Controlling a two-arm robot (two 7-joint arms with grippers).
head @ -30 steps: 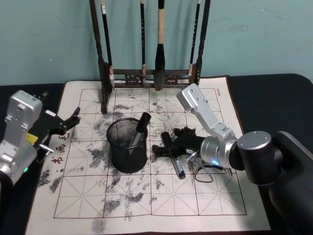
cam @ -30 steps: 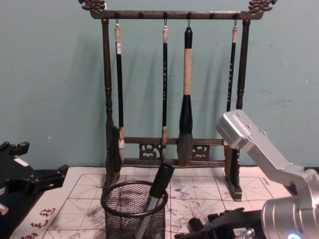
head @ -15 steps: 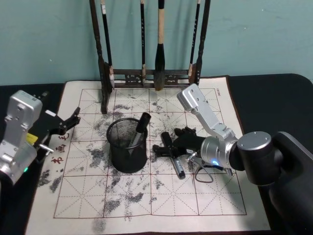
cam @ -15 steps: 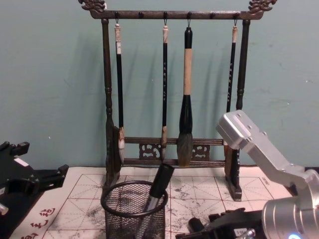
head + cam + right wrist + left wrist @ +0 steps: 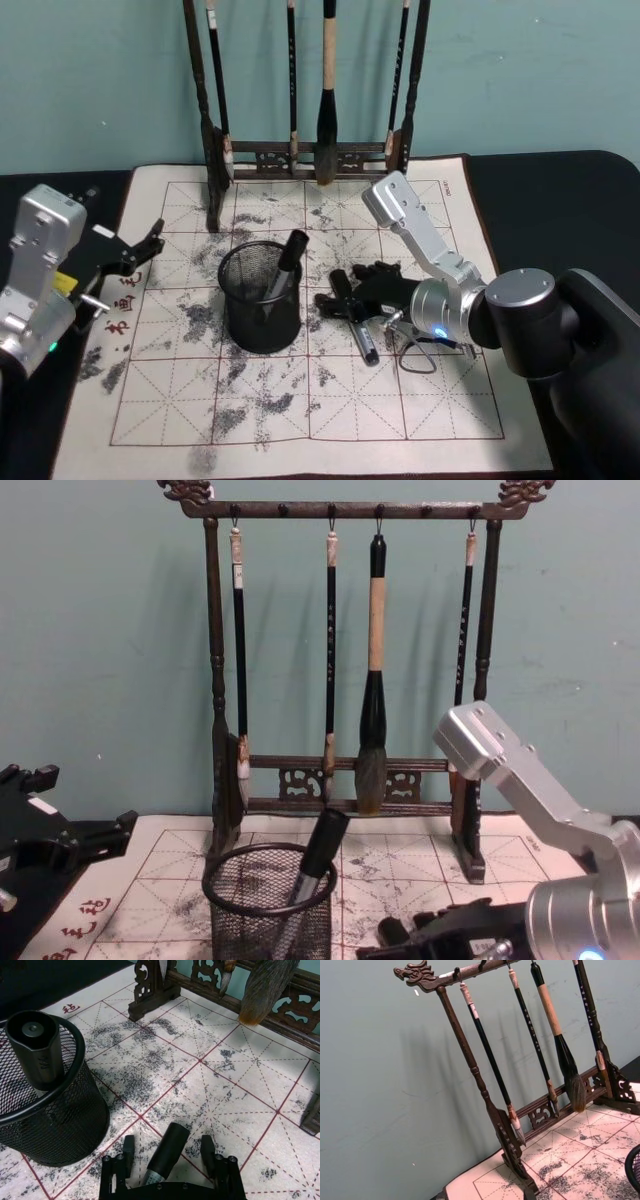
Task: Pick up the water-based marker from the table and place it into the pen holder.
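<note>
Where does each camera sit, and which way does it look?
Head: high, looking down on the mat; left pincer and right pincer show.
Chest: low, facing the brush rack; right arm shows.
Left wrist: left of the mat, facing the brush rack.
Right wrist: above the marker, facing the pen holder; open right pincer shows.
Shared: head and right wrist see marker and pen holder.

Pen holder (image 5: pixel 268 910) base below chest view's edge; marker (image 5: pixel 171 1141) barrel beneath right end effector (image 5: pixel 168 1147).

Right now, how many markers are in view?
2. One marker leans in the pen holder; the other marker lies on the mat right of it, between the open fingers of the right gripper. The mesh could hide more. Left gripper is parked at the mat's left edge.
</note>
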